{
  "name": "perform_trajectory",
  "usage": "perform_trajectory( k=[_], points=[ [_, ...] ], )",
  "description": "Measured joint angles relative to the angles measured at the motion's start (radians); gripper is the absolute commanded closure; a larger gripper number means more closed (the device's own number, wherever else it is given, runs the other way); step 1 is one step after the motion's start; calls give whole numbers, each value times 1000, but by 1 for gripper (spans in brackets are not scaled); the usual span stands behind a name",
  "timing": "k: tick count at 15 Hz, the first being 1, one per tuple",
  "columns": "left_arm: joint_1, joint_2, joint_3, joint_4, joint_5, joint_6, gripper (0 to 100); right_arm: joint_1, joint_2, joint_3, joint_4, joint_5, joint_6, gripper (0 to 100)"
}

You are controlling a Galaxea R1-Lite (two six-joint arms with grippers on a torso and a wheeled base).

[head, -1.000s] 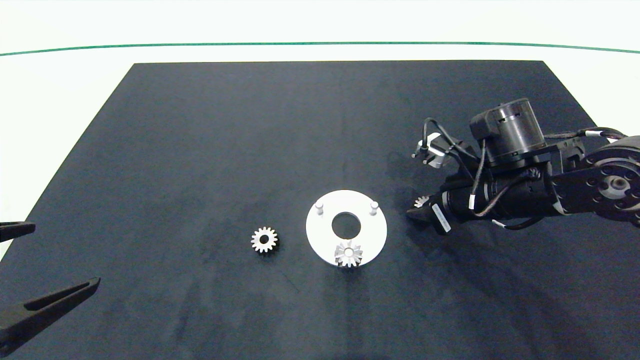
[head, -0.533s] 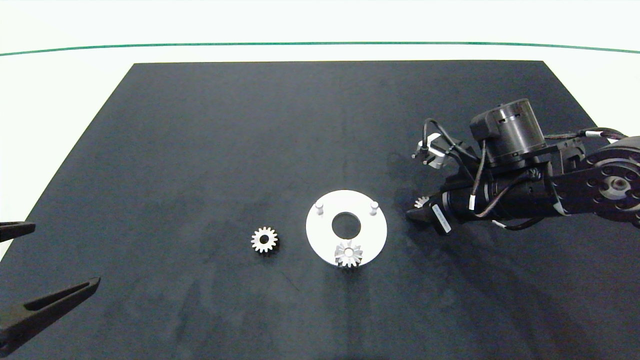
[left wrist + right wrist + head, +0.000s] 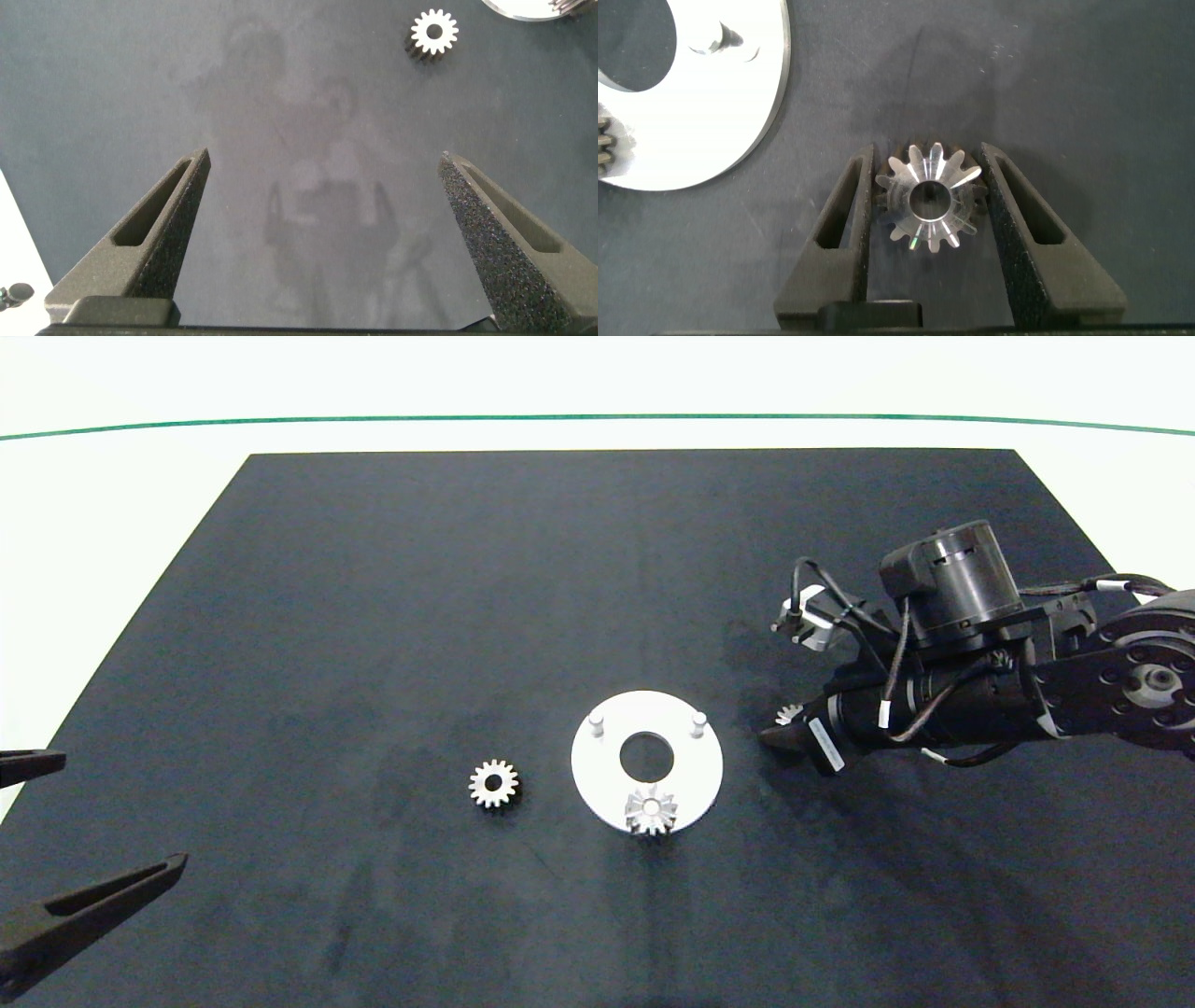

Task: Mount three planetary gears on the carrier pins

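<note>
Black mat [image 3: 373, 616], gear [image 3: 929, 198] bore-up between right fingers [image 3: 1013, 224]

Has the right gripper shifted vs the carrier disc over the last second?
No. The right gripper, shut on a gear, sits the same gap to the right of the white disc in the head view.

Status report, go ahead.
Right gripper jaws shut on a gear beside the disc. Left gripper open, idle. One gear pinned, one loose. Path clear.
</note>
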Motion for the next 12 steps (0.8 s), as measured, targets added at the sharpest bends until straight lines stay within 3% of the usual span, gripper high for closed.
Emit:
perform_trajectory(
  k=[7, 12],
  points=[
    [0, 0, 0, 0, 0, 0, 0, 41, -133, -1, 53, -8, -1, 93],
    [-1, 0, -1, 0, 0, 0, 0, 121, -104, -160, 175, -78, -13, 93]
  ],
)
